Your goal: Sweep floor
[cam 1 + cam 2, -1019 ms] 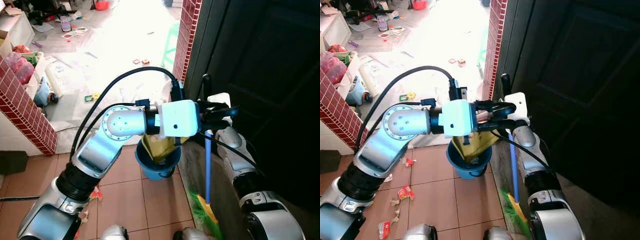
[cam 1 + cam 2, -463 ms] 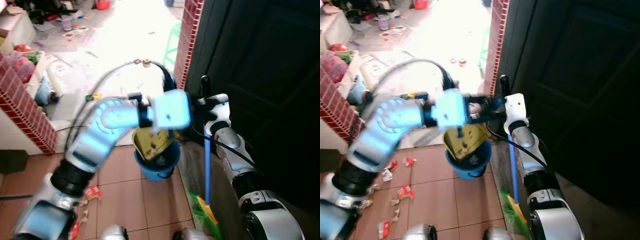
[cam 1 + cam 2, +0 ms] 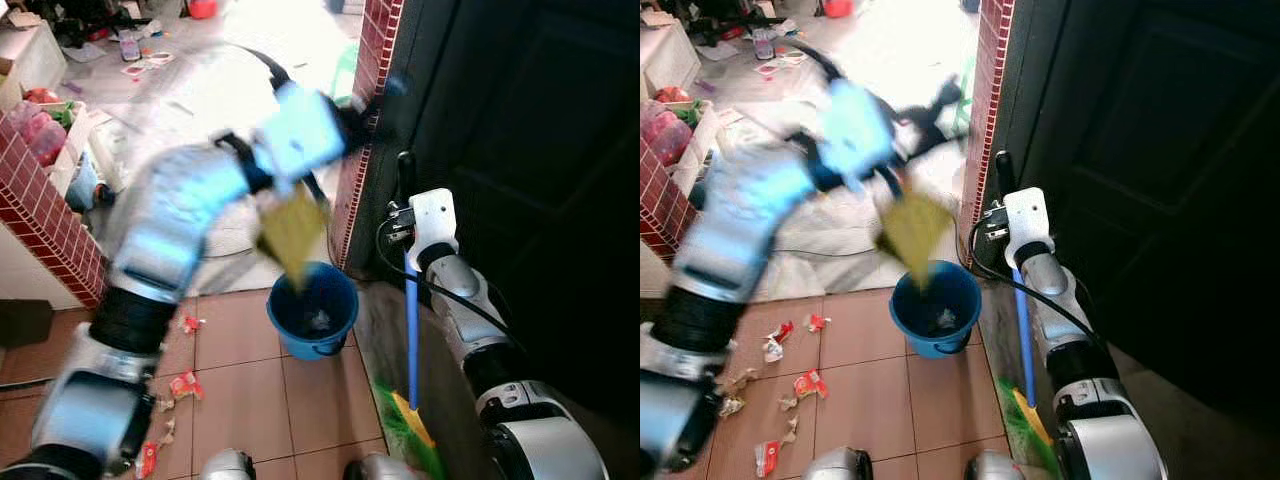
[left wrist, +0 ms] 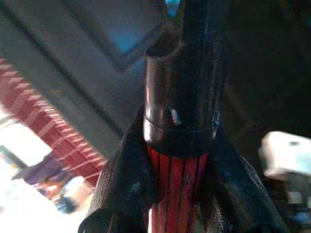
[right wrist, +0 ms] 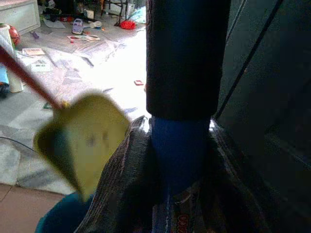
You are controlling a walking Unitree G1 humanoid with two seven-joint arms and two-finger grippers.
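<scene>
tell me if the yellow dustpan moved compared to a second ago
Yes. The left gripper has swung the yellow dustpan up and away from the blue bucket; earlier it sat tipped inside the rim, now it hangs above it.

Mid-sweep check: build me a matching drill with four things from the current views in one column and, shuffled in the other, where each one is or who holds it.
Things:
1. yellow dustpan
2. blue bucket
3. broom
4. red scraps

Places or states:
A. upright by the dark door, handle gripped by the right gripper
B. scattered on the tile floor, on the robot's left
C. lifted and tipped above the bucket, red handle gripped by the left gripper
D. standing on the tiles below the dustpan, some debris inside

Pairs: 1-C, 2-D, 3-A, 4-B
</scene>
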